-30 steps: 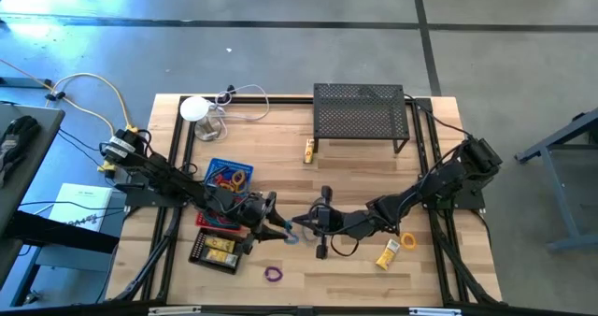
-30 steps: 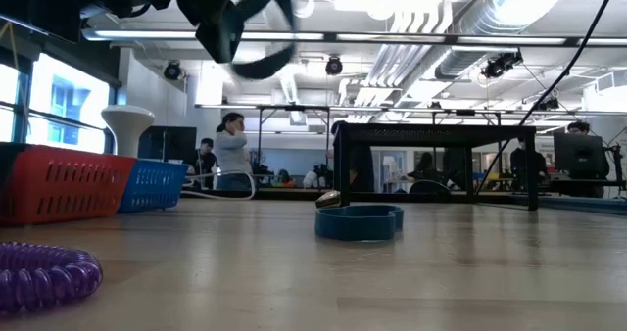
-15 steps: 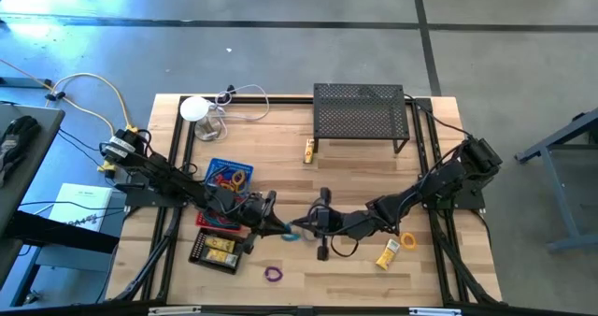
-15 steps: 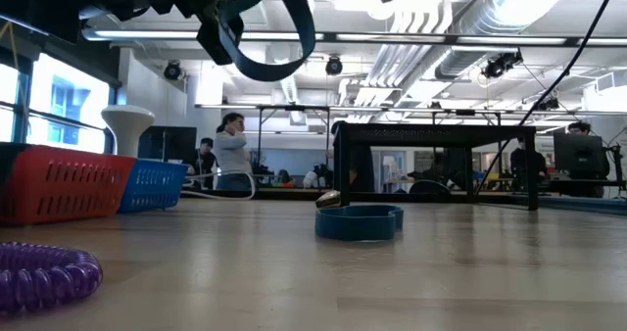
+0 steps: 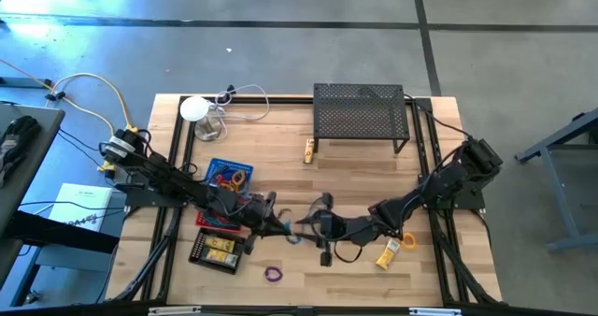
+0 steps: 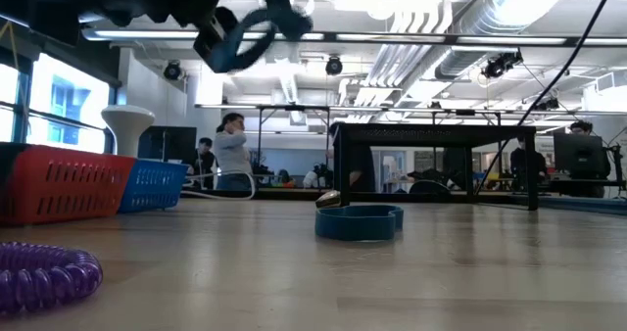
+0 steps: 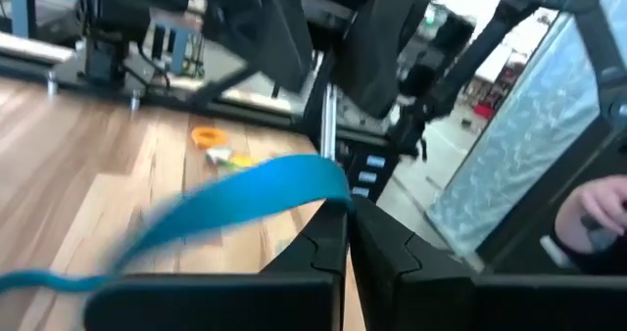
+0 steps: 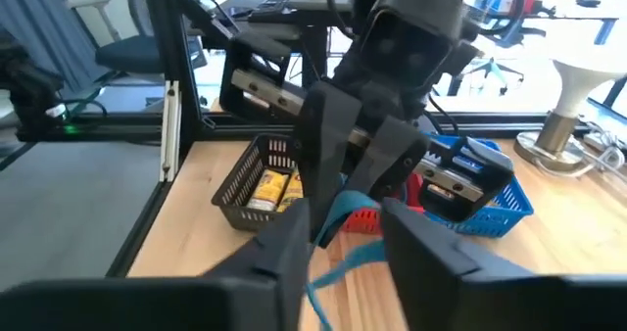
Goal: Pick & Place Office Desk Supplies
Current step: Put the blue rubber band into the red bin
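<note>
The left gripper is clamped shut on a blue elastic loop, holding it above mid-table. The right gripper faces it tip to tip, its fingers parted with the band lying between them. Both arms reach in the air toward the middle of the pale wooden plank table. A purple coiled ring lies near the front edge, and a yellow-and-white tube lies beside the right arm. Red, blue and black mesh baskets stand at the left.
</note>
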